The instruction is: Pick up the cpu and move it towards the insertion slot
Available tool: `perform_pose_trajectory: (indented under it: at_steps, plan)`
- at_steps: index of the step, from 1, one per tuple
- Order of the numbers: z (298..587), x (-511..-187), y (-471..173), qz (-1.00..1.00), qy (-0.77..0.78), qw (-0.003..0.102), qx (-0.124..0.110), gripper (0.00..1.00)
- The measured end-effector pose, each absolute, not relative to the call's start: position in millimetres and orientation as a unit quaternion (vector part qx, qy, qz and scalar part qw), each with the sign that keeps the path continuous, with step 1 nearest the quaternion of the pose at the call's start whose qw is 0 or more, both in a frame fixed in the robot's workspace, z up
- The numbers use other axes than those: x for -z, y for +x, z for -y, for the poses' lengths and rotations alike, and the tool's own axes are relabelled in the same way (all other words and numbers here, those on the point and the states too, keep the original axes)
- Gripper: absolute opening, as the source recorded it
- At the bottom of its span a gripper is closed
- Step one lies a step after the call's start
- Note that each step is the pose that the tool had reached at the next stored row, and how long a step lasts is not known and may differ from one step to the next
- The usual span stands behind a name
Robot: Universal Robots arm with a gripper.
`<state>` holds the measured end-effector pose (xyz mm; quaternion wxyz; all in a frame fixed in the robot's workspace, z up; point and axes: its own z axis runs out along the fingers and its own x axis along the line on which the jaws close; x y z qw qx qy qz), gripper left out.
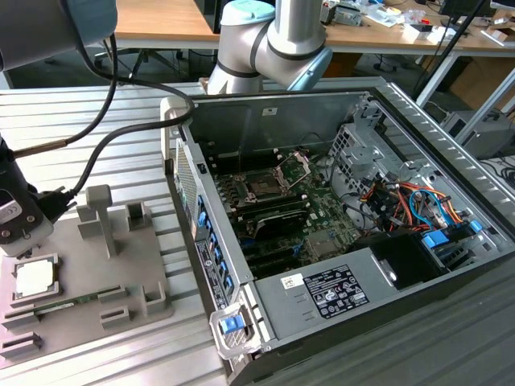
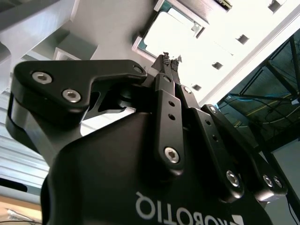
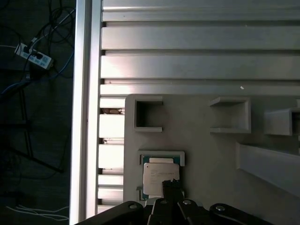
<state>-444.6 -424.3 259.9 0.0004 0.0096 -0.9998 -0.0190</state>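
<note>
The cpu (image 1: pixel 36 279), a small square chip with a silvery top, lies flat in its recess on the grey plastic tray (image 1: pixel 121 269) at the exterior view's left. My gripper (image 1: pixel 28 241) hangs just above the chip's far edge. In both wrist views the two fingertips (image 2: pixel 169 61) are pressed together with nothing between them, pointing at the cpu (image 2: pixel 173 33) (image 3: pixel 158 174) from a short way above its edge. The insertion slot (image 1: pixel 264 186), a square socket with its shiny metal frame hinged up, sits on the green board inside the open computer case.
The computer case (image 1: pixel 322 289) fills the middle and right of the exterior view, and its tall side wall (image 1: pixel 201 233) stands between tray and socket. On the tray are an upright grey post (image 1: pixel 100 217), small brackets and a thin green memory stick (image 1: pixel 68 303). The ribbed metal table (image 3: pixel 197 42) ends near the tray.
</note>
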Motion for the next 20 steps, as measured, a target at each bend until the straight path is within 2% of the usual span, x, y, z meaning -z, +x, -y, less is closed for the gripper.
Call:
perform_pose_trajectory:
  at_steps: [20]
  plan:
    - [428.6,-254.5,-444.7,1.000,0.010,0.000,0.019,0.11]
